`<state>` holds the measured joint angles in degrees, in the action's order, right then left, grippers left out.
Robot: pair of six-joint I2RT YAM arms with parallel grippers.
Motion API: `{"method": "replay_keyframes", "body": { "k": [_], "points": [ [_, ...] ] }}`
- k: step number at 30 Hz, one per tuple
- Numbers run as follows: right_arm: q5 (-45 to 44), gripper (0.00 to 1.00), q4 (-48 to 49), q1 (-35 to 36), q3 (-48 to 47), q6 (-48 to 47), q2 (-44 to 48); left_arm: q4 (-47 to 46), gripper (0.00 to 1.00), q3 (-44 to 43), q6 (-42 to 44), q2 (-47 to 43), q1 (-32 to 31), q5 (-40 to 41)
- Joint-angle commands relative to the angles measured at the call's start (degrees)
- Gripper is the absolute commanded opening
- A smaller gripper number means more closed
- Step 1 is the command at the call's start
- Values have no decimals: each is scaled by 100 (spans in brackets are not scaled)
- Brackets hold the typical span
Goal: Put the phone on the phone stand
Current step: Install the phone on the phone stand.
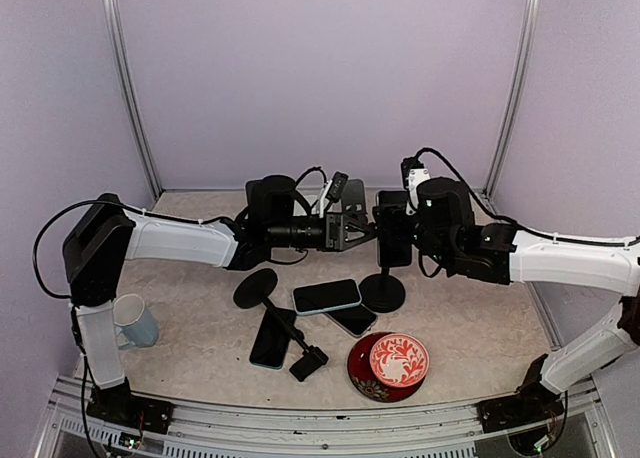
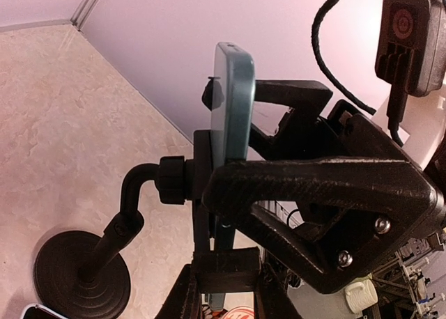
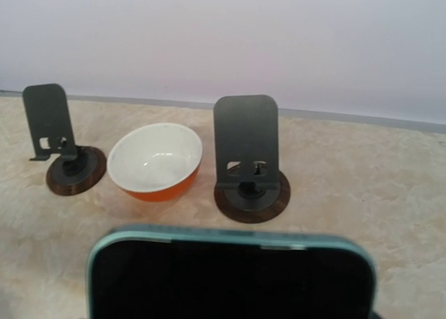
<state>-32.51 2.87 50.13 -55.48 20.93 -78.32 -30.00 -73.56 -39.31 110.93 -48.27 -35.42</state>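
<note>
**A:** Where's the phone now?

**B:** The dark slab phone with the teal rim [image 1: 393, 240] is upright and off the tabletop [image 1: 470, 328], over its middle. It is right against the head of the black gooseneck phone stand with the round base [image 1: 383, 293]. In the left wrist view it shows edge-on, with its back close to the cradle plate. I can't tell whether its lower end is in the ledge.

**A:** Who has it?

**B:** The right hand [image 1: 405, 236] is spread wide and looks clamped across the phone's width. Its own camera shows only the phone's top rim, and the fingers are hidden. The left hand [image 1: 350, 228] has its fingers nearly together at the stand's head. I can't tell if they pinch the cradle or only touch it.

**A:** How will the phone handle?

**B:** I'd judge it stiff and fairly light, with a slick glass face that could crack if dropped. It's best held by the long side edges, not the faces. The thin neck may swing or tip under a push, so steadying the head makes sense.
</note>
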Motion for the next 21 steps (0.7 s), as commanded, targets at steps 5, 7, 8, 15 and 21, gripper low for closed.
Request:
{"method": "replay_keyframes", "body": {
  "k": [5,7,8,15,21],
  "points": [
    [-1627,0,-816,-215,-22,8,-511,-142,4,-12,-35,-557,-29,-711],
    [-1611,0,-804,-207,-35,8,-528,-140,8,-1,-27,-562,-25,-700],
    [-1609,0,-799,-198,-33,8,-523,-139,12,7,-29,-569,-24,-694],
    [-1561,0,-743,-184,1,-34,-464,-121,42,40,-10,-599,-18,-680],
    [-1504,0,-676,-174,41,-62,-436,-106,60,107,37,-649,-16,-618]
  ]
}}
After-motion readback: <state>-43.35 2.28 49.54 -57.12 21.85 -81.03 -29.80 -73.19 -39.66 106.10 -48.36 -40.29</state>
